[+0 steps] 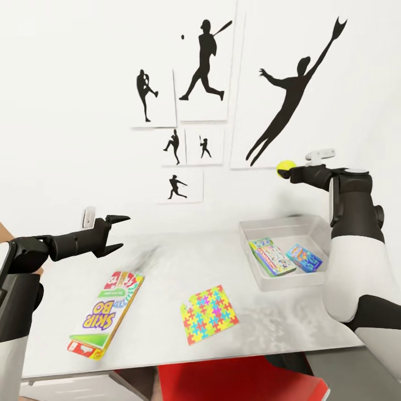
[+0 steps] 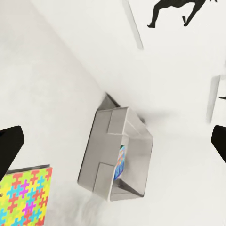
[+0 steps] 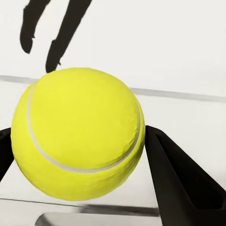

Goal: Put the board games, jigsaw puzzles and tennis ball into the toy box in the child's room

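My right gripper [image 1: 288, 170] is shut on the yellow-green tennis ball [image 1: 286, 166], held in the air above the far end of the light-grey toy box [image 1: 289, 282]. In the right wrist view the ball [image 3: 77, 134] sits between both black fingers [image 3: 176, 181]. Inside the toy box lie a multicoloured flat box with a green edge [image 1: 272, 257] and a blue board game [image 1: 304, 258]. A yellow-green board game with a red edge [image 1: 107, 314] and a jigsaw puzzle [image 1: 210, 313] lie on the table [image 1: 161, 262]. My left gripper [image 1: 118, 232] hangs open above the table's left part. The left wrist view looks at the toy box [image 2: 101, 141] and the puzzle [image 2: 23, 197].
A white wall with black sports silhouettes [image 1: 203, 61] rises right behind the table. A red chair [image 1: 239, 381] stands under the table's front edge. A small white camera is mounted on my left arm, just behind the gripper's fingers.
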Tool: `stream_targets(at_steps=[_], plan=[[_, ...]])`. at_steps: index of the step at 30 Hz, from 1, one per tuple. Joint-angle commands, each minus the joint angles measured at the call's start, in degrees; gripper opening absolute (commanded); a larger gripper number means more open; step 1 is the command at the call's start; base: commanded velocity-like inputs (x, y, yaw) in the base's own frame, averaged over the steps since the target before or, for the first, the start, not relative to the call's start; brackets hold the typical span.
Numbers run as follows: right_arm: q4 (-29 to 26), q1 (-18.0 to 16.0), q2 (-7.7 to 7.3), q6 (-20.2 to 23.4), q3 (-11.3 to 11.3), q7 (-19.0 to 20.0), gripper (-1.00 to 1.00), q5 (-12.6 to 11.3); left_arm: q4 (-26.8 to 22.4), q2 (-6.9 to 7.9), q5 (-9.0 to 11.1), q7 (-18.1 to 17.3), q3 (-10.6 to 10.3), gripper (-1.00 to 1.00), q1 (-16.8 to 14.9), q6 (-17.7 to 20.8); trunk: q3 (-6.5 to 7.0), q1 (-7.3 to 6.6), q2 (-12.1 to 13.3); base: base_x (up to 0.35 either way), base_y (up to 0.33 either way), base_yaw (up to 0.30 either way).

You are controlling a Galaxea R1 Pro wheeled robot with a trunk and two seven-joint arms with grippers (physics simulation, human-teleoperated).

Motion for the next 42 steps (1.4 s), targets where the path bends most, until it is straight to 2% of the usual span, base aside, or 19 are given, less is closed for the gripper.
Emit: stream_targets(at_steps=[1, 5, 6, 8, 9, 12, 17, 23, 27, 30, 31, 32, 35, 42], plan=[[0.00, -0.07, 0.01, 0.21, -0.10, 0.49, -1.00, 0.43, -0.02, -0.01, 0.50, 0.60, 0.08, 1.00, -0.07, 0.16, -0.09, 0.03, -0.08, 0.059, -0.035, 0.000], [0.61, -0.18, -0.25, 0.50, -0.40, 0.38, -1.00, 0.56, 0.02, -0.03, 0.57, 0.66, 0.11, 1.00, -0.07, -0.05, -0.09, 0.03, -0.08, 0.023, -0.014, 0.000], [14.40, -5.17, -5.95, 3.64, -0.65, -1.98, -1.00, 0.42, -0.07, 0.18, 0.81, 4.95, 0.36, 1.00, -0.39, 0.11, -0.09, 0.03, -0.08, 0.000, 0.000, 0.000], [18.40, -6.83, -6.52, 3.50, -0.66, -5.28, -1.00, 0.32, -0.08, 0.10, 1.68, 5.13, 0.41, 1.00, -0.74, 0.14, -0.09, 0.03, -0.08, 0.000, 0.000, 0.000], [22.35, -8.28, -7.37, 3.17, -0.66, -8.46, -1.00, 0.01, -0.08, 0.11, 2.83, 5.27, 0.38, 1.00, -1.14, 0.16, -0.09, 0.03, -0.08, 0.000, 0.000, 0.000], [25.32, -9.29, -8.55, 1.57, -0.66, -10.58, -1.00, -0.95, -0.08, 0.09, 3.65, 5.37, 0.33, 1.00, -1.63, 0.16, -0.09, 0.03, -0.08, 0.000, 0.000, 0.000], [26.83, -9.79, -9.30, 0.49, -0.67, -11.68, -1.00, -2.56, -0.08, 0.05, 4.07, 5.46, 0.21, 1.00, -2.52, 0.17, -0.09, 0.03, -0.08, 0.000, 0.000, 0.000], [27.97, -9.90, -9.52, 0.23, -0.67, -12.32, -1.00, -2.88, -0.08, 0.00, 4.26, 5.41, 0.18, 1.00, -2.81, 0.14, -0.09, 0.03, -0.08, 0.000, 0.000, 0.000], [33.42, -9.97, -9.62, -0.06, -0.67, -15.53, -1.00, -3.04, -0.08, 0.00, 4.34, 5.32, 0.18, 1.00, -2.99, 0.03, -0.09, 0.03, -0.08, 0.000, 0.000, 0.000], [39.25, -10.04, -9.74, -3.45, -0.67, -21.55, -1.00, -3.15, -0.08, -0.07, 4.44, 5.43, 0.10, 1.00, -4.07, -0.11, -0.09, 0.03, -0.08, 0.000, 0.000, 0.000], [40.02, -10.05, -9.80, -4.16, -0.67, -22.43, -1.00, -3.16, -0.08, -0.07, 4.47, 5.49, 0.08, 1.00, -4.32, -0.12, -0.09, 0.03, -0.08, 0.000, 0.000, 0.000], [41.56, -10.04, -10.54, -5.59, -0.67, -24.15, -1.00, -3.21, -0.08, -0.12, 4.49, 5.57, 0.04, 1.00, -4.86, -0.21, -0.09, 0.03, -0.08, 0.000, 0.000, 0.000], [42.69, -9.99, -12.34, -6.78, -0.67, -25.37, -1.00, -3.28, -0.08, -0.97, 4.47, 5.67, 0.03, 1.00, -5.24, -0.49, -0.09, 0.03, -0.08, 0.000, 0.000, 0.000], [43.11, -9.41, -14.52, -8.46, -0.67, -25.73, -1.00, -3.43, -0.08, -2.04, 4.48, 5.78, 0.08, 1.00, -5.40, -0.60, -0.09, 0.03, -0.08, 0.000, 0.000, 0.000]])
